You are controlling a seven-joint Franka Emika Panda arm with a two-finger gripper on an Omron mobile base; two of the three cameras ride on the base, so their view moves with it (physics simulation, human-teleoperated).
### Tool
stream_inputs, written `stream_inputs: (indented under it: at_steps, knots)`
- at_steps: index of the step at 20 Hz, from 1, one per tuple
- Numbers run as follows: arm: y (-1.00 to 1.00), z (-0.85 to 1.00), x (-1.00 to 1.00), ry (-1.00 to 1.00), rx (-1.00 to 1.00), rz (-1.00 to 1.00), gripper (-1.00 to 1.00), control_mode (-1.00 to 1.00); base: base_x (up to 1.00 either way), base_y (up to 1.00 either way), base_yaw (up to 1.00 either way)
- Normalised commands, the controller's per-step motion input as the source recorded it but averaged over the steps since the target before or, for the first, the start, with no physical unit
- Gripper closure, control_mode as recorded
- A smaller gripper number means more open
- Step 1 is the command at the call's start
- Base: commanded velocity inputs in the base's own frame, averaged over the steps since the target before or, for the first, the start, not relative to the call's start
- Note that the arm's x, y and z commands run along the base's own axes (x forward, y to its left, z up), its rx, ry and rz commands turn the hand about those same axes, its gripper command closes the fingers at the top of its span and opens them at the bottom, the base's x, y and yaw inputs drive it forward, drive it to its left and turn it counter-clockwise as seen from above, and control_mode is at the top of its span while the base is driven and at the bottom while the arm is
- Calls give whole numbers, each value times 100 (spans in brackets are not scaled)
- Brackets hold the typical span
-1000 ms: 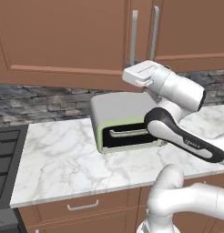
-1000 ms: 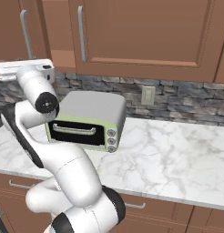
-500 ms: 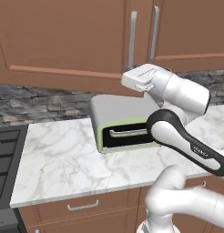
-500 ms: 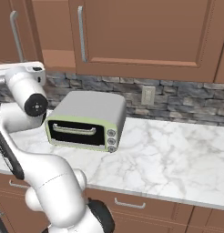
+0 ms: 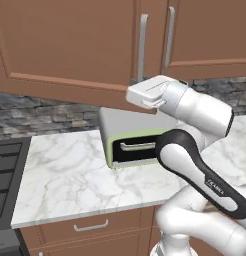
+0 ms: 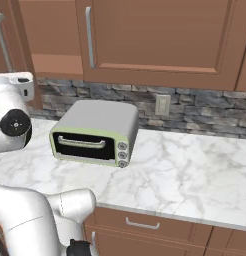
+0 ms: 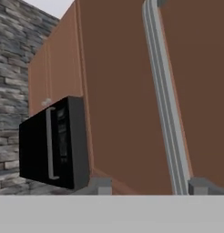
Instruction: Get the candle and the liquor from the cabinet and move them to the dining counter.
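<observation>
- Left base view: a marble worktop [image 5: 80, 180] runs under a grey stone backsplash, with a green-trimmed toaster oven [image 5: 130, 142] on it and a black stove [image 5: 4, 170] at the left edge. Above hangs the brown cabinet [image 5: 70, 45], left door partly open, with two vertical silver handles [image 5: 143, 42] side by side. The arm's white hand reaches up just below the left handle; its fingers are hidden from here.
- Right base view: the same toaster oven [image 6: 95, 132] sits on the worktop, a wall socket [image 6: 161, 105] behind it, one closed and one partly open cabinet door above.
- Hand view: the gripper [image 7: 150, 185] has its two tips standing apart, empty, astride the long silver handle [image 7: 164, 100] on the cabinet door. A black microwave [image 7: 54, 143] shows beyond.
</observation>
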Motion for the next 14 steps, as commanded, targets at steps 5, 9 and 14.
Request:
stream_inputs:
  at_steps: [5,9,14]
  knots:
    - [58,1,-99,0,-7,5,100,-100,0,0,0]
    - [59,4,-96,0,-7,6,100,-100,0,0,0]
    - [61,3,-88,0,-7,6,100,-100,0,0,0]
